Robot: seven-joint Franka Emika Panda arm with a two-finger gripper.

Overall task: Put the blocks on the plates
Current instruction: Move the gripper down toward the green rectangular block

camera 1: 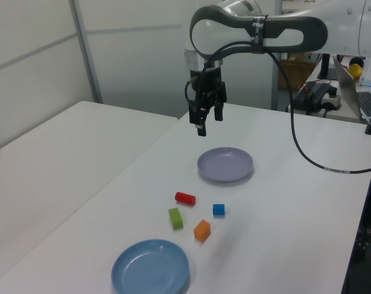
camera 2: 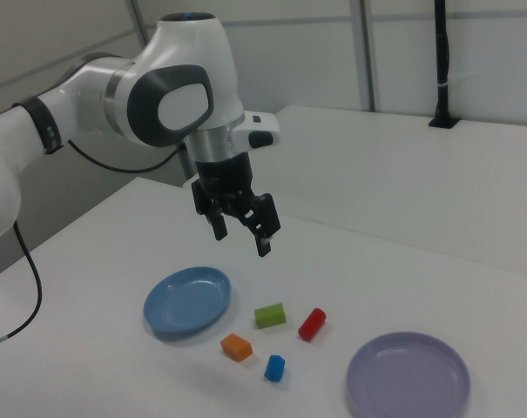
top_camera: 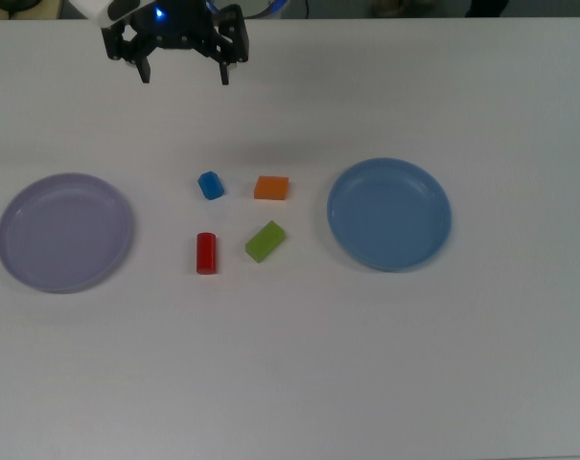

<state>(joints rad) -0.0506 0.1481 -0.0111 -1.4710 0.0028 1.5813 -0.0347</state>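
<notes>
Four blocks lie loose on the white table between two plates: a blue block (top_camera: 210, 185), an orange block (top_camera: 271, 188), a red cylinder (top_camera: 205, 253) and a lime-green block (top_camera: 266, 241). The lavender plate (top_camera: 65, 232) is on the top view's left and the blue plate (top_camera: 389, 214) on the top view's right; neither holds anything. My gripper (top_camera: 184, 75) hangs open and empty in the air, well above the table and beyond the blocks toward the top view's upper edge. The right view shows the gripper (camera 2: 241, 241) high above the table, not over the green block (camera 2: 269, 315).
The white table (top_camera: 299, 374) stretches wide around the objects. In the left view, a second white table (camera 1: 44, 165) stands to the left across a gap. A desk with equipment (camera 1: 320, 92) and cables is behind the arm.
</notes>
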